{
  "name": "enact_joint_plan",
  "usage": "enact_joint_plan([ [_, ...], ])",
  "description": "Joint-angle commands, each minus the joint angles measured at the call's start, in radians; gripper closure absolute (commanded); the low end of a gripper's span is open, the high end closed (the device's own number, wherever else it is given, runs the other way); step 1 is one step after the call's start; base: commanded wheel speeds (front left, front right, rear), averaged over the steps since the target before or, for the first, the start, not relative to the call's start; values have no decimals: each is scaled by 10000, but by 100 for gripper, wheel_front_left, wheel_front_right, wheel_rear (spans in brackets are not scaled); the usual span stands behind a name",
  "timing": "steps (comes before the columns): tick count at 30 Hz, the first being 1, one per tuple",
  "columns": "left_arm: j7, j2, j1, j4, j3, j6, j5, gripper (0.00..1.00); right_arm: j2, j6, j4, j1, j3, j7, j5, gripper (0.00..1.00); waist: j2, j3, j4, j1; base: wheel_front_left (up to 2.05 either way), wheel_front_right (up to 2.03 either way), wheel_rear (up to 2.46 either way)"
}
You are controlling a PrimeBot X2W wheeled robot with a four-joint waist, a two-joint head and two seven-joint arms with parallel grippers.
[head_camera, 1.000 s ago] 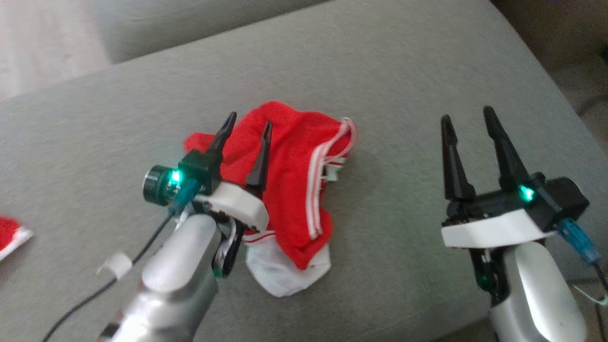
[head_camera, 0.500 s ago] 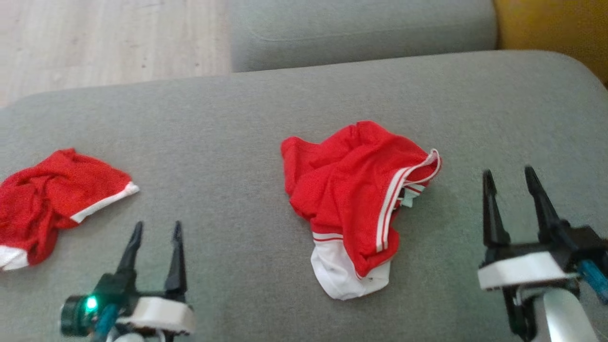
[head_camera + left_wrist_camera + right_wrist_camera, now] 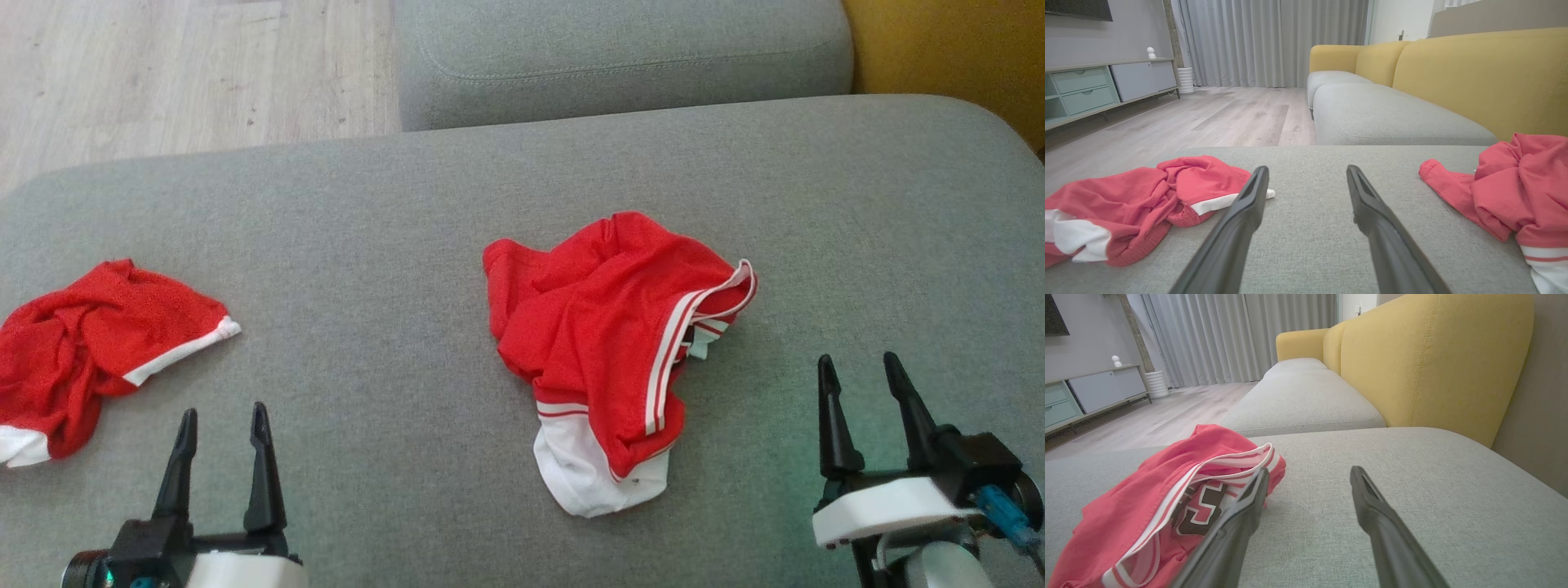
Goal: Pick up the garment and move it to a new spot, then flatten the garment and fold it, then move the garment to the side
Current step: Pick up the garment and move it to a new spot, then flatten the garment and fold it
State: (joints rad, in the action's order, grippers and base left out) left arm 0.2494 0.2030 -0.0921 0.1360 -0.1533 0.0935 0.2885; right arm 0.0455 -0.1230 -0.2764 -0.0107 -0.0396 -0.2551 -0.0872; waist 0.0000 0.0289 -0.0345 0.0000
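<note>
The crumpled red and white garment (image 3: pixel 604 351) is lying in the middle of the grey sofa cushion (image 3: pixel 408 204). The left hand (image 3: pixel 224 410) is holding its fingers spread and empty well to the garment's left, and the right hand (image 3: pixel 857 359) is doing likewise near its right. Another red cloth (image 3: pixel 90 343) is lying further left of the garment.
</note>
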Motion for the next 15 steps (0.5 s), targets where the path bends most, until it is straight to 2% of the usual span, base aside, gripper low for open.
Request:
enact_joint_plan([
  [1,123,-19,154,-345,526,-100,-143,0,49,-77,249,444,281,-64,-29,0,0,7,0,0,0,0,0],
  [10,123,-535,193,-82,1070,-699,-655,0,48,-77,279,554,396,-65,-55,0,0,63,-74,0,0,0,0],
  [15,114,-979,588,-334,308,-1332,-672,0,48,-77,417,713,427,-65,-61,0,0,275,-211,0,0,0,0],
])
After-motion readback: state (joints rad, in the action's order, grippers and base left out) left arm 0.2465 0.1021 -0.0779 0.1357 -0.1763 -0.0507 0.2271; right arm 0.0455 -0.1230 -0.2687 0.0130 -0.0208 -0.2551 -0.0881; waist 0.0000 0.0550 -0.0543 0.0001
